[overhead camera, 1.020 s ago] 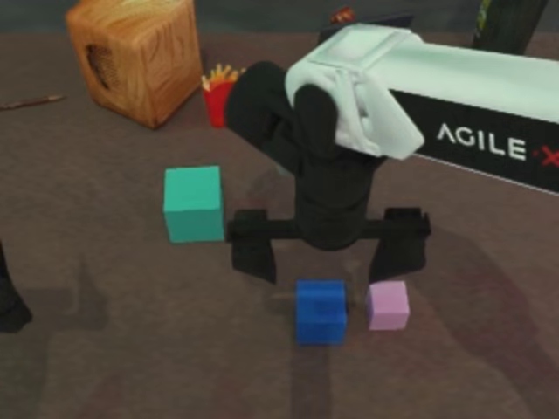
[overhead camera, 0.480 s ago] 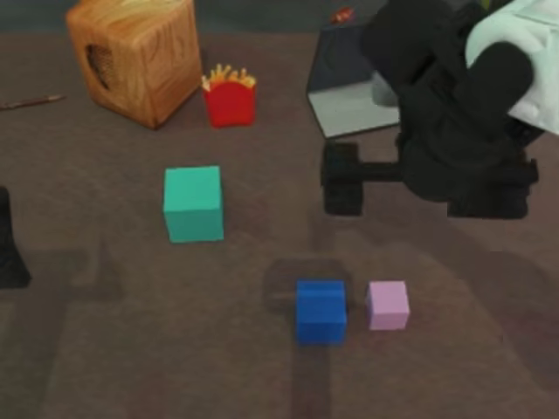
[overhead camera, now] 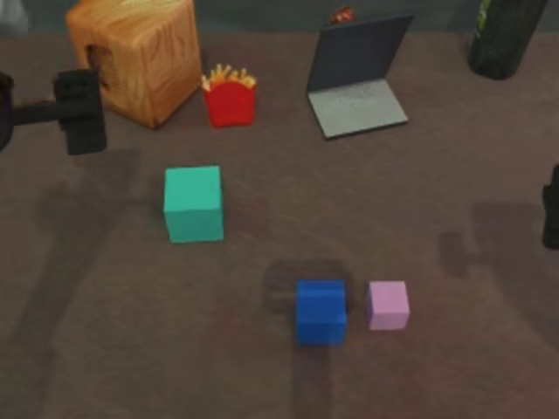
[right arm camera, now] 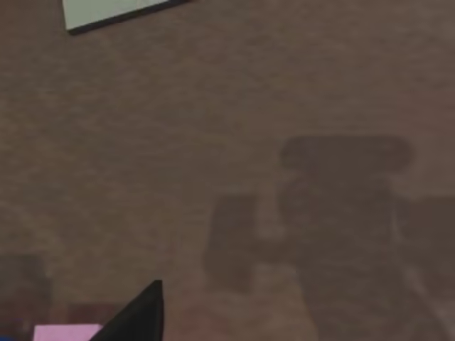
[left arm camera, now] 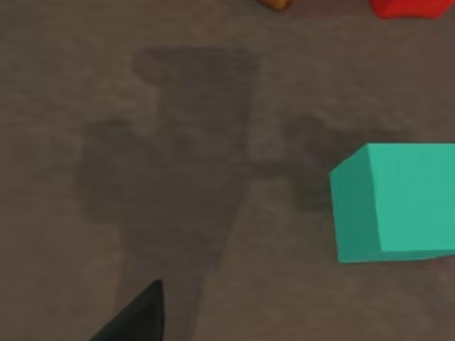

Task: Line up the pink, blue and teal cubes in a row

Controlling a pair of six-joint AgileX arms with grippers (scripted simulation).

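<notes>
Teal cube (overhead camera: 193, 202) unmoved, right hand (overhead camera: 551, 208) gone to right edge, left hand (overhead camera: 52, 112) arrived upper left, fingers' state unclear.

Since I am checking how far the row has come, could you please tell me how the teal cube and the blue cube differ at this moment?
The teal cube is larger than the blue cube. The teal cube stands alone toward the table's left, while the blue cube sits nearer the front beside the pink cube, with a narrow gap between them. The teal cube is light green, the blue cube deep blue. Both are plain matte cubes resting flat, untouched by either gripper.
</notes>
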